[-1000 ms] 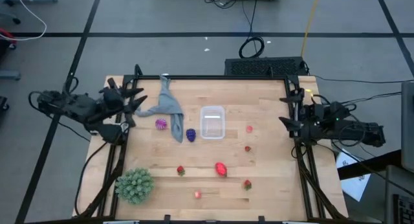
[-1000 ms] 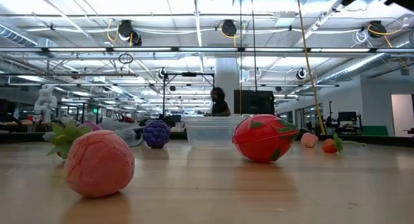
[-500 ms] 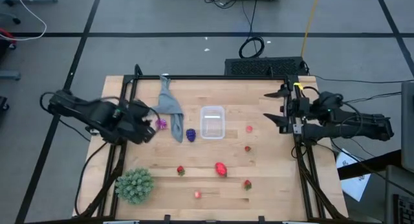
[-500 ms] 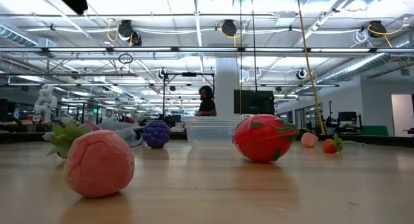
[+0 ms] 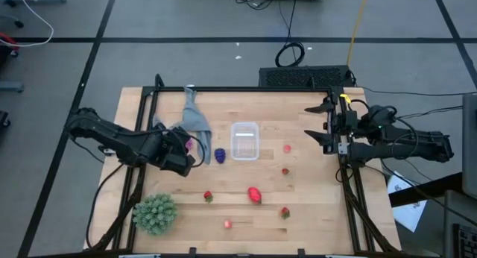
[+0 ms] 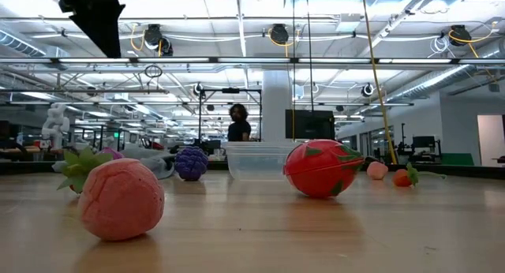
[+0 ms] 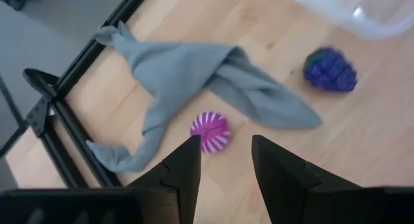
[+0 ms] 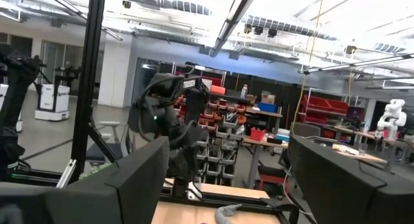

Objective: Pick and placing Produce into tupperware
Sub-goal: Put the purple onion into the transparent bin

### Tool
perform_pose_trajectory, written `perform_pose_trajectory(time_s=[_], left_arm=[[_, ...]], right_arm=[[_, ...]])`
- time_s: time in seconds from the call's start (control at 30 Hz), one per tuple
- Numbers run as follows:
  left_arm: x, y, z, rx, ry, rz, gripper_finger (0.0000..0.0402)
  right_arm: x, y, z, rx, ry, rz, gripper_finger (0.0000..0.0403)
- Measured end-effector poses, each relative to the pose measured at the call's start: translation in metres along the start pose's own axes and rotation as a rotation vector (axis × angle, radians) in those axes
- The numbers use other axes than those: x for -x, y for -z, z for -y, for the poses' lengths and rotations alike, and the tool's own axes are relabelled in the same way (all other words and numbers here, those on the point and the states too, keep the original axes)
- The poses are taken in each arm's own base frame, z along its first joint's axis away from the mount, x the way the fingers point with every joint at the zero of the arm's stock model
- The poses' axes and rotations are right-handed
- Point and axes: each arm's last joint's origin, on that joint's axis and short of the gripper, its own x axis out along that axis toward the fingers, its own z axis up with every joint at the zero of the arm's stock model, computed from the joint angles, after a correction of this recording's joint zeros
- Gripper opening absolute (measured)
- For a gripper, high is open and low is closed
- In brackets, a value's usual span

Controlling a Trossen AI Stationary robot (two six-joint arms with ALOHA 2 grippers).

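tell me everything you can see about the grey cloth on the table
The grey cloth is a thin, soft-looking fabric, crumpled and twisted into long folds rather than spread flat. It lies on the wooden table near the far left corner, one tail pointing toward the far edge, others trailing toward the near side. The magenta spiky fruit sits right beside a fold; actual contact cannot be told. The left end effector hovers open above that fruit.

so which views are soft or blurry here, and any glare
Left wrist view: slightly soft, the blue fruit and tupperware edge smeared, glare spot on the plastic. Low view: nearest pink fruit fills the foreground a bit soft, ceiling lights bright. High view: evenly lit, soft shadows.
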Motion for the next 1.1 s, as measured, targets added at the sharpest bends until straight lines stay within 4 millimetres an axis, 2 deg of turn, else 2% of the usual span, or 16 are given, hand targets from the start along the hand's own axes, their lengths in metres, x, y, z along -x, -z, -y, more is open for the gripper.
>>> perform_pose_trajectory(time_s=[0.17, 0.53, 0.73, 0.87, 1.1], left_arm=[[-0.005, -0.003, -0.003, -0.007, -0.032, -0.026, 0.0143], [-0.017, -0.016, -0.015, 0.275, -0.049, -0.138, 0.0143], [-0.022, -0.017, -0.020, 0.303, -0.074, -0.167, 0.0148], [-0.030, -0.013, -0.021, 0.316, -0.108, -0.185, 0.0175], [-0.048, 0.000, -0.019, 0.351, -0.155, -0.201, 0.0257]], right_arm=[[0.000, 0.000, 0.000, 0.000, 0.000, -0.001, 0.0309], [0.000, 0.000, 0.000, -0.015, 0.000, -0.002, 0.0309], [0.000, 0.000, 0.000, -0.019, 0.000, -0.002, 0.0309], [0.000, 0.000, 0.000, -0.018, 0.000, -0.002, 0.0309], [0.000, 0.000, 0.000, -0.016, 0.000, -0.002, 0.0309]])
